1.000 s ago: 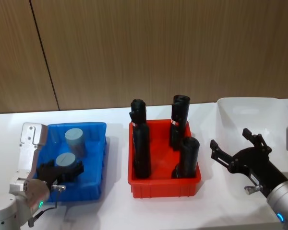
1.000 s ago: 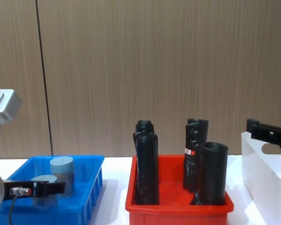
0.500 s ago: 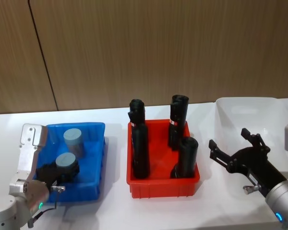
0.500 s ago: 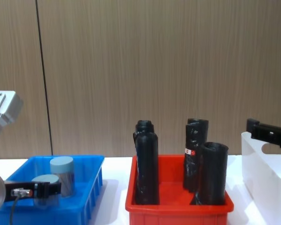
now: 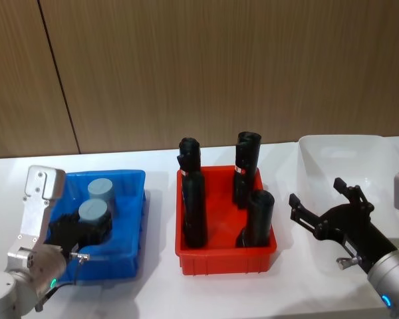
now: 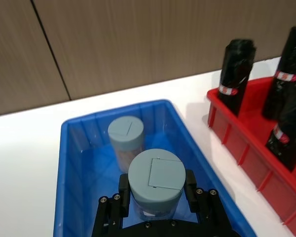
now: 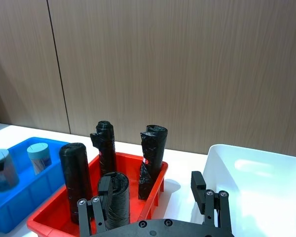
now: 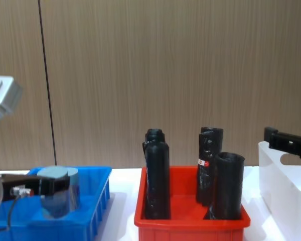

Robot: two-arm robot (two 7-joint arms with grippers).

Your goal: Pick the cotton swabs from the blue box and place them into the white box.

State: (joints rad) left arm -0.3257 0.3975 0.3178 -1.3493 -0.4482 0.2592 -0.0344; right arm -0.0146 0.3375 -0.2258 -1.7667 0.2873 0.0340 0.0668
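Note:
Two cotton swab jars with pale grey-blue lids are at the blue box (image 5: 138,256). My left gripper (image 5: 85,229) is shut on the nearer jar (image 5: 93,212), holding it upright and raised level with the box rim. In the left wrist view the black fingers (image 6: 122,190) clamp both sides of this jar (image 6: 155,177). The other jar (image 5: 101,189) stands farther back in the blue box (image 6: 69,163). My right gripper (image 5: 321,197) hovers open and empty at the near left side of the white box (image 5: 386,145), on the right.
A red bin (image 5: 226,259) with several tall black rolled cylinders (image 5: 193,199) stands between the blue box and the white box. The rolls rise well above its rim. White tabletop lies in front, with a wooden wall behind.
My left gripper has risen with the nearer jar, lifting it from the floor of the blue box to about rim height. The right gripper has stayed in place.

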